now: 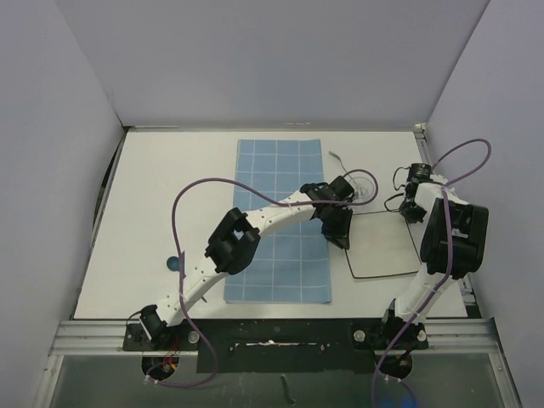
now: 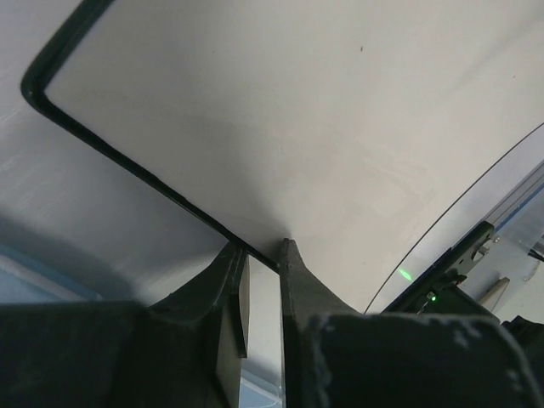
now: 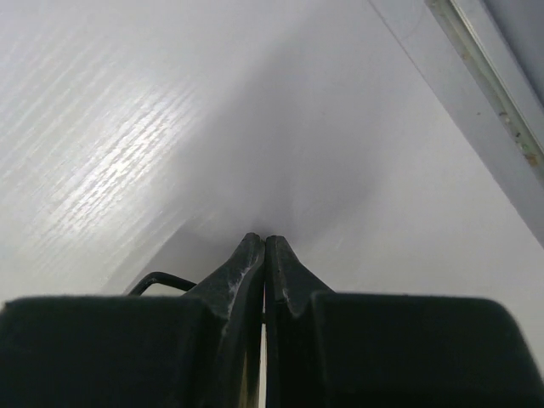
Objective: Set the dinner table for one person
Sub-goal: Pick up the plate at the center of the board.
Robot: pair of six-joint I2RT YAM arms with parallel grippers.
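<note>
A square white plate with a thin black rim lies on the dinner table, just right of the blue gridded mat. My left gripper reaches over the mat to the plate's left edge. In the left wrist view its jaws stand slightly apart and straddle the black rim. My right gripper is at the plate's far right corner. In the right wrist view it is shut, tips down on the white surface. The rim curves behind its left finger.
A clear glass-like object lies just beyond the plate's far left corner, with a thin pale item behind it. A small blue object sits at the left near the left arm. The table's side rail runs close to the right gripper.
</note>
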